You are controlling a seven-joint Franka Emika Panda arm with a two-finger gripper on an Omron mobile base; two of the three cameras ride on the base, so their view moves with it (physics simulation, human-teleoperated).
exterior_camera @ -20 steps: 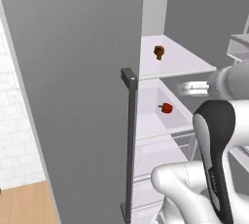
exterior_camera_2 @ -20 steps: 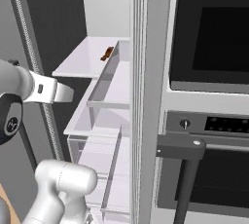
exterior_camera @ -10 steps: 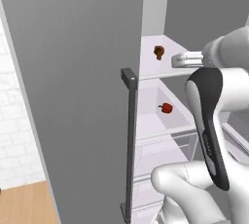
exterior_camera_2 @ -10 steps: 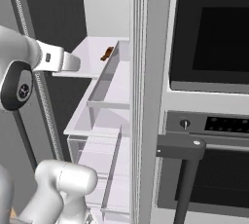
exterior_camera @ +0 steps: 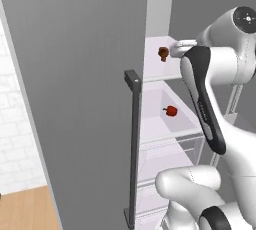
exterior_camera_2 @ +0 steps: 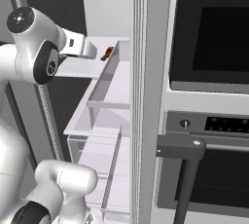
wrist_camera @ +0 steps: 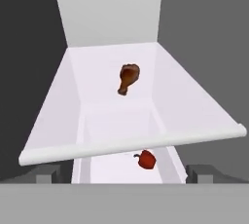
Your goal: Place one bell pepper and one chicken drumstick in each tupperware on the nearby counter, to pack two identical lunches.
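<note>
Reaching into the open fridge, the gripper point(wrist_camera: 119, 179) hangs wide open and empty before the upper shelf point(wrist_camera: 194, 101), where the chicken drumstick point(wrist_camera: 128, 78) lies; a red bell pepper point(wrist_camera: 146, 159) sits in the drawer below. The drumstick looks light, firm and perhaps slick; pinching across its thick meaty end seems safest.

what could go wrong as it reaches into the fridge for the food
The drumstick lies well back on the upper shelf, so the open gripper has to go deep, and the arm could knock the shelf's front lip. The pepper sits in the bin below, in full view just below that lip, so reaching it from this angle may catch the shelf edge.
</note>
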